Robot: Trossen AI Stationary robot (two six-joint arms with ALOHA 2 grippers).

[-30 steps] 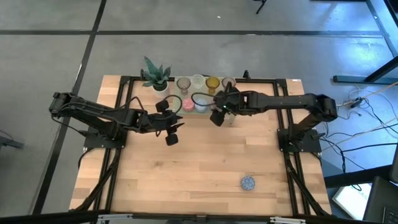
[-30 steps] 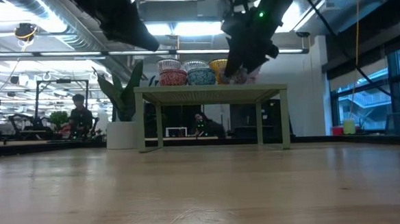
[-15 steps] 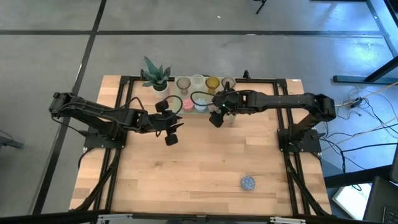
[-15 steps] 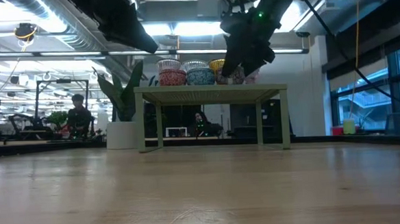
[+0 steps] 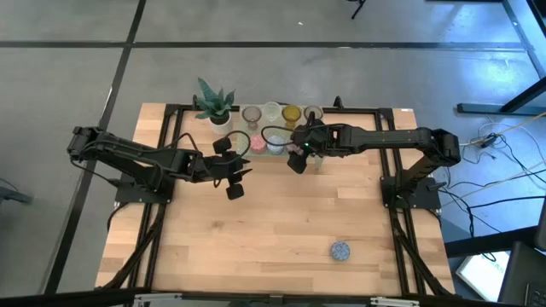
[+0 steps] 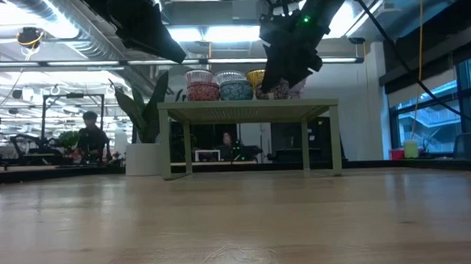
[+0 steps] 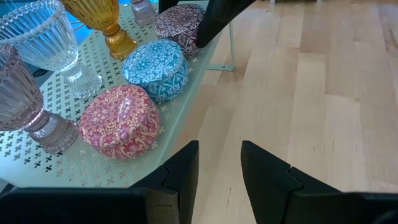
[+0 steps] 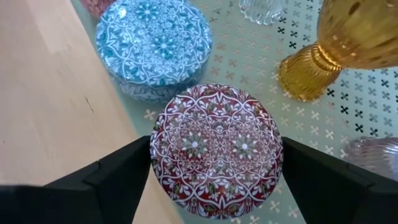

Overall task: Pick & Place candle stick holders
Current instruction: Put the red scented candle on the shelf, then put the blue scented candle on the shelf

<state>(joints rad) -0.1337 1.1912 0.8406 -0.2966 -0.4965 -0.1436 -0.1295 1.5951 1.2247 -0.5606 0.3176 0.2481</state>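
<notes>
Several candle stick holders stand on the pale green stand [image 6: 246, 109] at the table's far middle: pink mosaic [image 7: 121, 121], blue mosaic [image 7: 155, 65], dark red mosaic [image 8: 216, 149], amber [image 7: 106, 25], clear [image 7: 43, 43] and pinkish glass [image 7: 18, 93]. My right gripper [image 5: 297, 159] is over the stand's right near corner, open around the dark red one. My left gripper [image 5: 235, 176] hovers open and empty just in front of the stand's left part. Another blue speckled holder [image 5: 340, 250] rests on the table near the front right. My right gripper has the dark red mosaic holder between its two open fingers, one on each side of the round rim [image 8: 155, 155]. The fingers come from above, pointing down. The holder is upright and its bottom rests on the stand [image 8: 249, 56], next to the blue mosaic holder [image 8: 155, 43].
A small potted green plant [image 5: 213, 102] stands at the stand's left end. The amber holder [image 8: 348, 37] stands close behind the dark red one. The table's middle and near part are bare wood [image 5: 273, 222].
</notes>
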